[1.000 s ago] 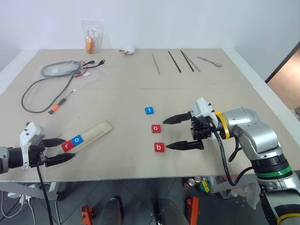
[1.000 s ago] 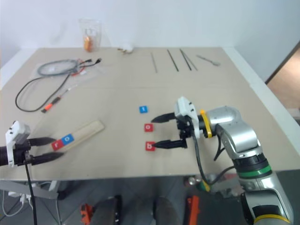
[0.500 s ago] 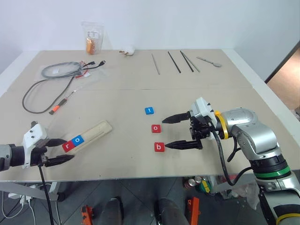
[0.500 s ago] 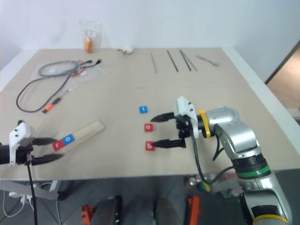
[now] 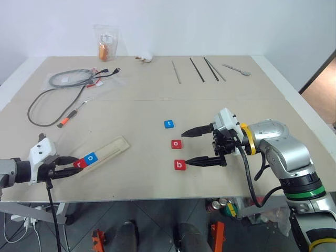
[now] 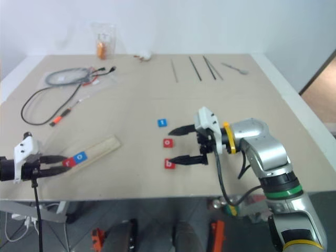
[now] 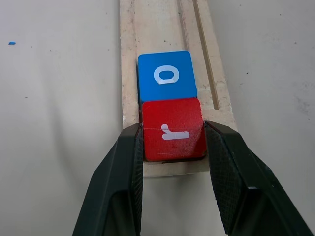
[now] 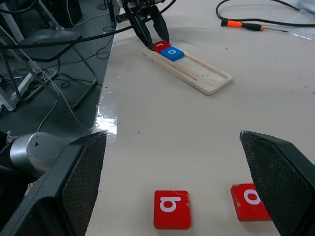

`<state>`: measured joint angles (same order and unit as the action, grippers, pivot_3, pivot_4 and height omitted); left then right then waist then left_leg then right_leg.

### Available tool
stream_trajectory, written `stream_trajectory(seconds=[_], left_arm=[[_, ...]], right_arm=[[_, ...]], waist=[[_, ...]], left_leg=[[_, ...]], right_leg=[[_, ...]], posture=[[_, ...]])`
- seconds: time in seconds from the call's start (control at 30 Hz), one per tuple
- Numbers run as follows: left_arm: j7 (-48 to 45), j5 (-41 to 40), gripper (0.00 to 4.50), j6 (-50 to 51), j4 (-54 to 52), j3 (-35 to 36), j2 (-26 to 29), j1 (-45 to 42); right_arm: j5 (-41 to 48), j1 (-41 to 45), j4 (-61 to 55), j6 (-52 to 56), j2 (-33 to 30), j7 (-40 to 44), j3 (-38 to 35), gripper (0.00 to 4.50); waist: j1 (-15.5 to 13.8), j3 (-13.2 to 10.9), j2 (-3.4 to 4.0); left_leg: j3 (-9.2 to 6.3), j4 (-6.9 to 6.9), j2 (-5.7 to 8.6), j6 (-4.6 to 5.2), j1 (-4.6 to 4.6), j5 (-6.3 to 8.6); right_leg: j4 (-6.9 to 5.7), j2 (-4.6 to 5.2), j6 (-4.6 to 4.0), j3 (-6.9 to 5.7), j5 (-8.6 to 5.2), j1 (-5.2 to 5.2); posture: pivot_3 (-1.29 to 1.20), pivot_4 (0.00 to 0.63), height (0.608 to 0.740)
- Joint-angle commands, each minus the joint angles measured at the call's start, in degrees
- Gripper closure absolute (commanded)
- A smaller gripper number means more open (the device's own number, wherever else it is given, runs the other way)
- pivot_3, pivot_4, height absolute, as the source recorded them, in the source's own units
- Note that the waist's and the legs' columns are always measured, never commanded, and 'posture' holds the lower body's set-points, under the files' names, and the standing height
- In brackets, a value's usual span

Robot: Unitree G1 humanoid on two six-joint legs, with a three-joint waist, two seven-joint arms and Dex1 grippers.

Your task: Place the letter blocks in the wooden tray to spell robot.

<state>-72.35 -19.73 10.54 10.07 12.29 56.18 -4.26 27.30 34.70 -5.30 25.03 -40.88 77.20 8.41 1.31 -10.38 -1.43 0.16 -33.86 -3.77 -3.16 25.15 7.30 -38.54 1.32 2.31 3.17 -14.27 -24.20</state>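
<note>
Tray (image 5: 107, 150) lies on the counter (image 5: 157, 110) toward the robot's left, long axis slanting from its near-left end up and away to the right. Two blocks sit in the groove at that near end: red r (image 7: 173, 129), then blue o (image 7: 166, 74) touching it on the far side; the rest of the groove is bare. Left gripper (image 7: 173, 147) is pinched narrow on the r, one finger on each side edge, the tile resting in the tray. Right gripper (image 5: 185, 148) hovers wide, holding nothing, fingers pointing left. Red b (image 5: 179, 165) lies just left of its lower fingertip, red o (image 5: 176, 143) a little beyond, between the two fingertips' lines, and blue t (image 5: 168, 124) farther up the counter. All three loose tiles are well apart from the tray. Judgement: b is next, and the right arm is clearly nearer. It must carry b leftward to the slot past the blue o.
</note>
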Motion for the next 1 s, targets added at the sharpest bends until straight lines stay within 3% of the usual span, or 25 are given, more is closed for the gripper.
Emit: stream_trajectory(seconds=[0.03,0.13,0.2,0.3,0.43,0.7,1.0], left_arm=[[0.0,0.3,3.22,1.4,0.0,-2.1,-1.4,0.2],[1.4,-0.3,3.22,3.3,1.1,-1.3,-2.2,-1.7],[1.0,-2.0,2.19,6.2,1.4,-0.8,-2.3,-3.2],[0.4,-3.3,1.11,8.2,0.8,-0.3,-2.3,-4.2],[-1.0,-2.2,0.03,7.0,1.2,-1.0,-0.9,-3.4],[-5.1,-3.9,0.03,10.4,-2.3,-1.3,2.0,-0.6],[-4.8,1.9,0.03,5.6,-3.4,-4.1,4.4,1.6]], right_arm=[[0.6,1.4,-0.7,-0.7,-0.8,0.1,-2.3,0.0],[0.5,1.4,-0.7,-0.6,-0.9,0.0,-2.4,0.0],[0.5,1.5,-0.7,-0.6,-0.9,0.0,-2.4,0.0],[0.3,1.4,-0.7,-0.8,-0.9,-0.1,-2.3,0.0],[0.3,1.6,-0.7,-0.7,-0.8,-0.1,-2.3,0.0],[0.5,2.1,-0.4,-0.7,-0.8,-0.1,-2.4,0.0],[0.5,2.8,0.2,-0.9,-0.4,-0.2,-2.4,0.0]], waist=[[0.0,0.0,0.0],[-0.1,0.0,0.0],[-0.1,0.0,-0.01],[0.0,0.0,-0.02],[0.0,0.0,-0.06],[0.1,0.0,-0.08],[0.3,0.0,-0.08]], left_leg=[[0.0,-0.02,0.0,0.0,0.0,0.0],[0.0,-0.05,0.0,0.0,0.0,0.0],[-0.01,-0.08,0.0,0.0,0.01,0.0],[-0.02,-0.12,-0.01,0.0,0.0,0.0],[-0.03,-0.12,-0.01,0.0,0.01,0.0],[-0.02,-0.11,-0.02,0.0,0.02,0.0],[0.0,-0.11,-0.02,-0.01,0.01,0.01]], right_leg=[[0.0,0.0,0.0,0.0,0.0,0.01],[0.0,0.0,0.01,0.0,0.01,0.03],[-0.02,-0.02,0.04,0.0,0.03,0.03],[-0.12,-0.04,0.04,0.0,0.03,-0.01],[-0.21,-0.06,0.04,0.0,0.03,-0.07],[-0.21,-0.06,0.03,0.02,-0.01,-0.1],[-0.21,-0.05,0.01,0.04,-0.01,-0.12]], posture=[[0.0,0.15,0.74],[0.0,0.15,0.74],[0.0,0.15,0.74],[0.0,0.15,0.74],[0.0,0.15,0.74],[0.0,0.15,0.74],[0.0,0.15,0.74]])
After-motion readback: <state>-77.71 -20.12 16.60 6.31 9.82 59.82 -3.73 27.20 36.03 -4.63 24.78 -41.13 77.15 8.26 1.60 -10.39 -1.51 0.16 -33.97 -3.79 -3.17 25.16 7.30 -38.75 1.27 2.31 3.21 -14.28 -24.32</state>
